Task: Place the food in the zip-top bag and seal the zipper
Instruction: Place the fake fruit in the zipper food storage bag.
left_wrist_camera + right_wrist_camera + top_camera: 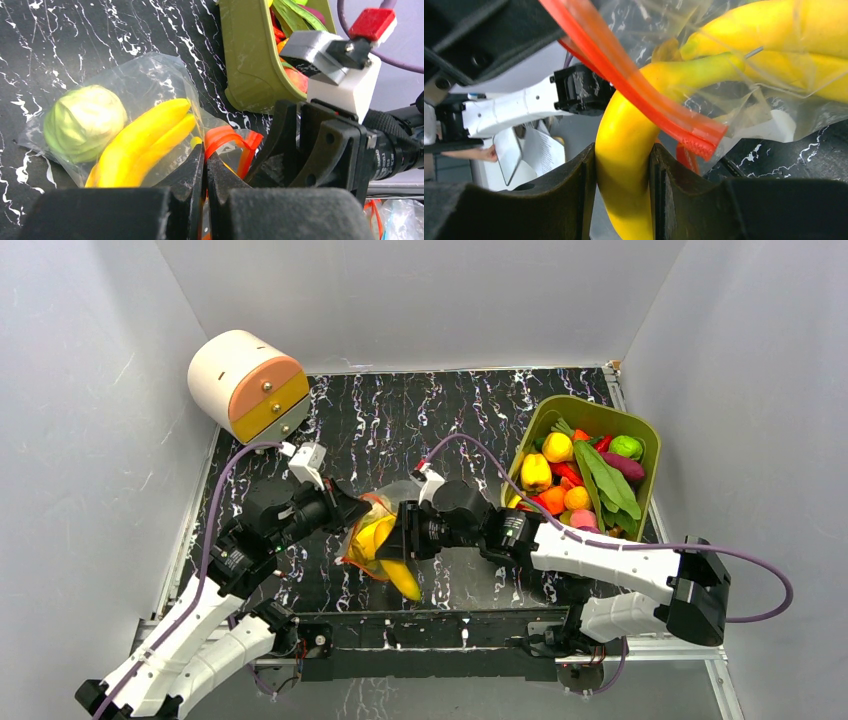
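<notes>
At 9 o'clock the left hand [205,172] is pinching the zipper [229,137], propping the zip-top bag [150,75] open. At 3 o'clock the right hand [623,195] is clamping a banana [624,145], likely for insertion.

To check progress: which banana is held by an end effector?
The banana clamped in the right end effector, its tip at the bag's red-edged mouth. The other bananas lie loose inside the bag.
</notes>
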